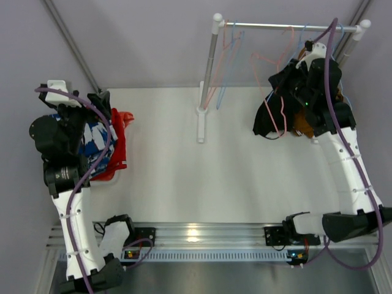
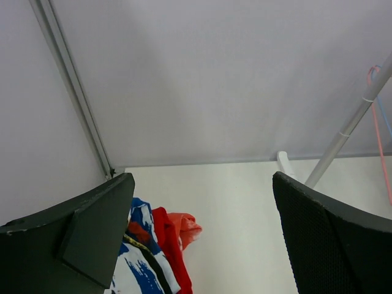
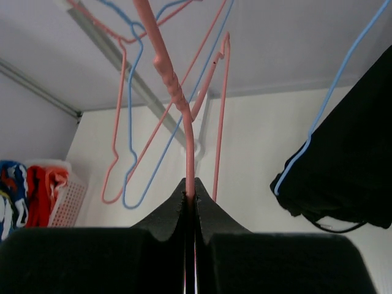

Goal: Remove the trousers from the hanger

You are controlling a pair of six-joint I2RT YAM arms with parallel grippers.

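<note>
Clearly the right gripper (image 3: 190, 195) pinched the pink hanger (image 3: 173, 92), black trousers (image 3: 350, 165) hanging just beside; the left gripper (image 2: 204, 214) stood spread over piled trousers (image 2: 144, 269) in the basket (image 3: 68, 199). A careless pull could tangle neighbouring hangers (image 3: 129, 135) or drop them.

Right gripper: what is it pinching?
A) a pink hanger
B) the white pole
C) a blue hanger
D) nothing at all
A: in the right wrist view, the right gripper has its jaws shut tight on the wire of the pink hanger.
</note>
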